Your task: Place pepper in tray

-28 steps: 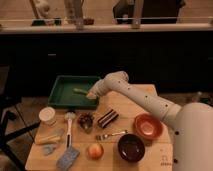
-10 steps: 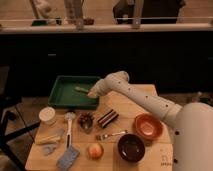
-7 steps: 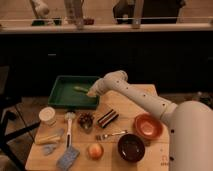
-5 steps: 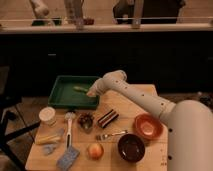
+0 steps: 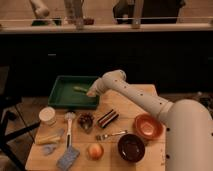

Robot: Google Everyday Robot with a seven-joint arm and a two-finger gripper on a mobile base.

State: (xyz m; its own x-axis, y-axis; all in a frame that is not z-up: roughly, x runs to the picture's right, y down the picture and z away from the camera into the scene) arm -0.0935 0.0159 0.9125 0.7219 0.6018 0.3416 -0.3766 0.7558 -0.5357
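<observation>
The dark green tray (image 5: 62,97) sits at the back left of the wooden table. The small light-green pepper (image 5: 80,89) lies inside the tray near its right side. My gripper (image 5: 91,92) is at the tray's right rim, just right of the pepper, at the end of the white arm (image 5: 145,102) that reaches in from the right.
In front of the tray are a white cup (image 5: 47,115), a white utensil (image 5: 69,127), a pale yellow item (image 5: 49,139), a dark pine cone-like object (image 5: 86,121), a striped dark block (image 5: 107,118), a fork (image 5: 111,134), an orange-yellow fruit (image 5: 95,150), a dark brown bowl (image 5: 131,146), an orange bowl (image 5: 148,125) and a blue sponge (image 5: 68,158).
The arm's elbow has shifted slightly left and the gripper has moved a little left at the tray's right rim. The pepper stays in the tray.
</observation>
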